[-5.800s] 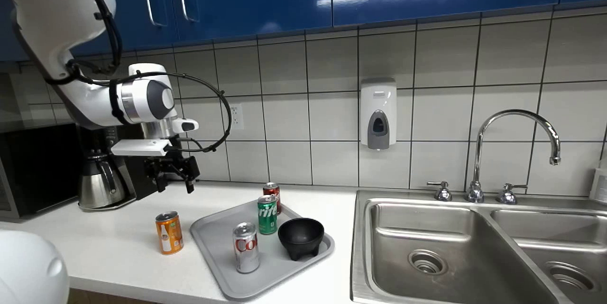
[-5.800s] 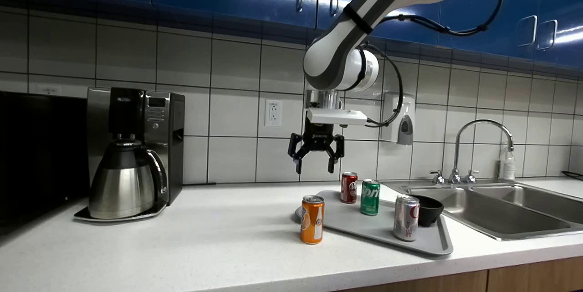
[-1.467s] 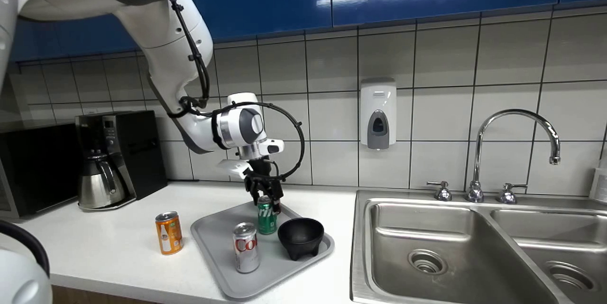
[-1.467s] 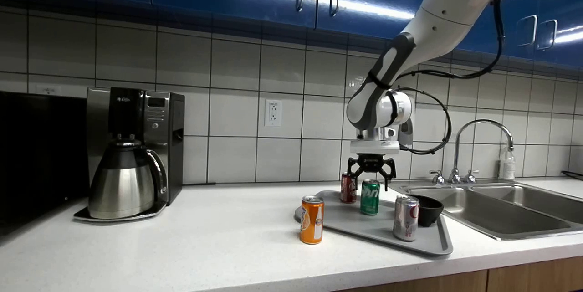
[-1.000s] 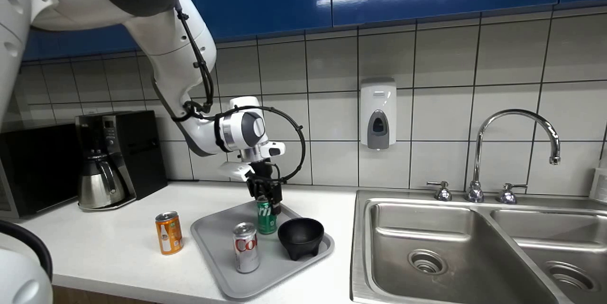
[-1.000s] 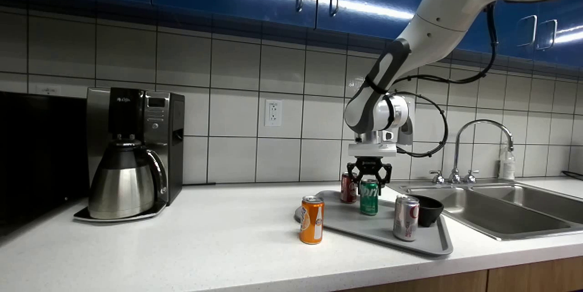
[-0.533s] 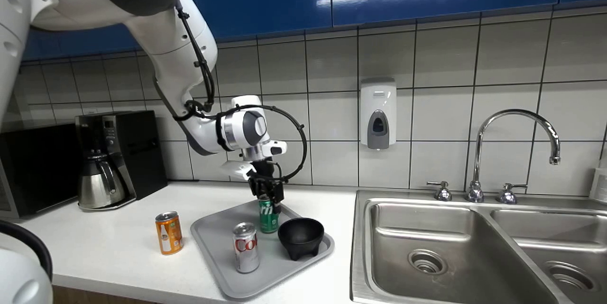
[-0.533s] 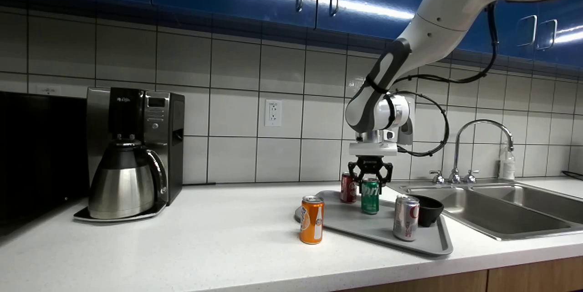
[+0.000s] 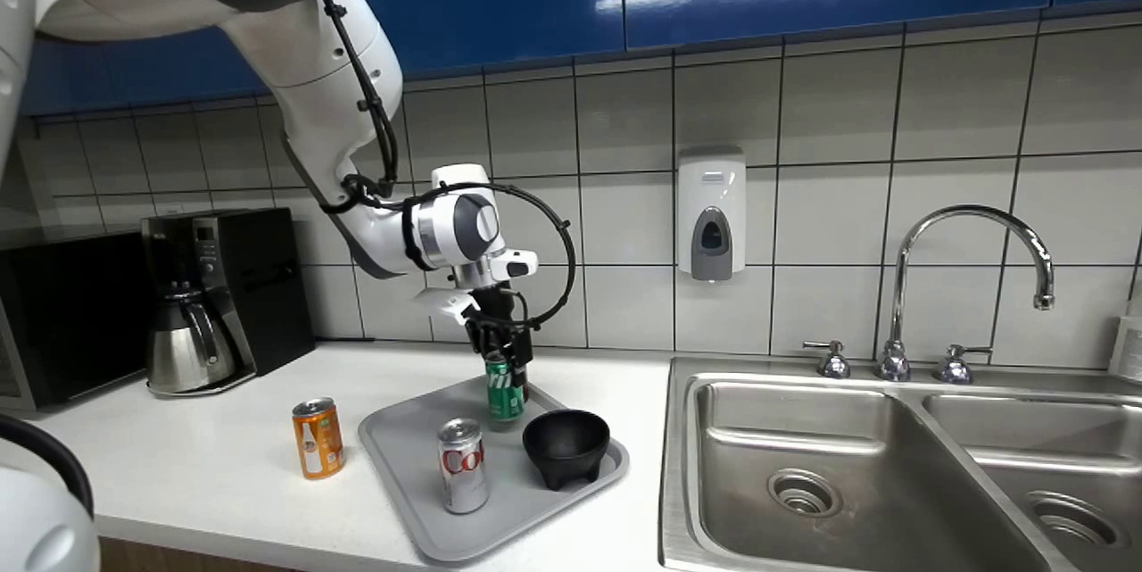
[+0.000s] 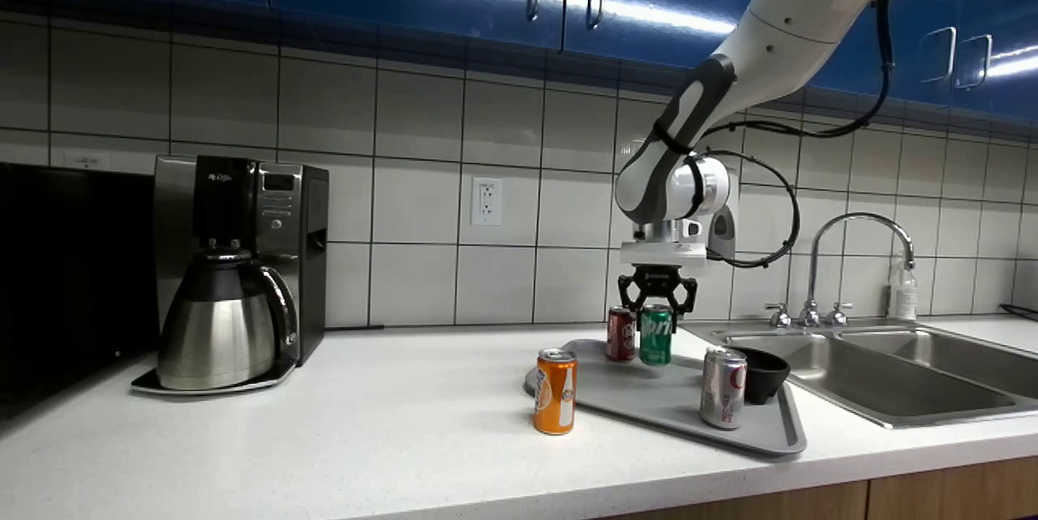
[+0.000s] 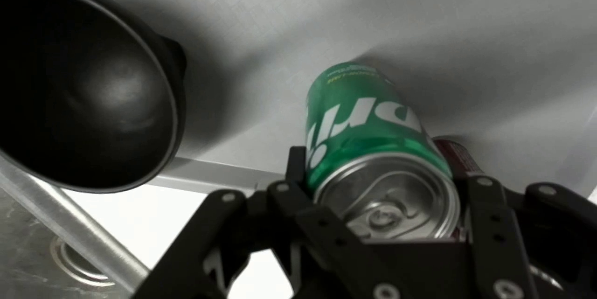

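Holding a green can (image 11: 364,107) in the pincer (image 10: 658,324), squeezing it snugly between the fingers (image 11: 296,166) near the top rim. Hanging roughly upright just above the tray (image 9: 415,438), appearing to clear it in both exterior views. Finding a dark red can (image 10: 621,335) just beside it (not telling touching from apart), plus a silver can (image 9: 463,469) and a black bowl (image 9: 566,447) farther out on the tray. Noting an orange can (image 10: 555,392) standing off the tray on the white surface (image 10: 365,447).

Reckoning on thin metal: probably behaving stiffly if full and sealed, denting if empty and pinched hard. Making out no opening in the visible part of the lid, so guessing at full and fairly weighty. Expecting smooth, slippery painted sides, more so if damp. Calling for a hold across the straight side from opposite faces, somewhat below the tapering neck; gripping rather high here, so possibly risking swing or tilt.

Losing nearly all of the dark red can behind the green can (image 9: 506,402) and pincer in an exterior view, and most of it in the wrist view. Hiding part of the lid under the pincer there; not seeing clearly the contact beside the dark red can. Cutting off the black bowl at the wrist view's edge, and the arm (image 10: 787,41) at the edges of both exterior views.
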Robot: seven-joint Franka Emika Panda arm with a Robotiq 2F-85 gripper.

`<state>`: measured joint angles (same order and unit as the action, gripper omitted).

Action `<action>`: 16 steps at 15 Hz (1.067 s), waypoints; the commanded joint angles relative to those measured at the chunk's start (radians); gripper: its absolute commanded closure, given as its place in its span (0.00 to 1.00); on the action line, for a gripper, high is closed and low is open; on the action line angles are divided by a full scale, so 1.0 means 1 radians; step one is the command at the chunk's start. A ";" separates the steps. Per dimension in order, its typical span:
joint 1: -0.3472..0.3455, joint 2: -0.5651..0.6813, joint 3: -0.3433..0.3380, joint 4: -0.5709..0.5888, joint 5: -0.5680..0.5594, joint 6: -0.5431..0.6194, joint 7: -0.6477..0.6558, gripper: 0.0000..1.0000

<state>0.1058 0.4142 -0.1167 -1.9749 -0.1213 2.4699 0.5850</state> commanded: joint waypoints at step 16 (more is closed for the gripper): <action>-0.011 -0.009 -0.023 0.066 0.009 -0.022 -0.006 0.62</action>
<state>0.1065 0.3968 -0.1337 -1.9521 -0.1213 2.4698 0.5850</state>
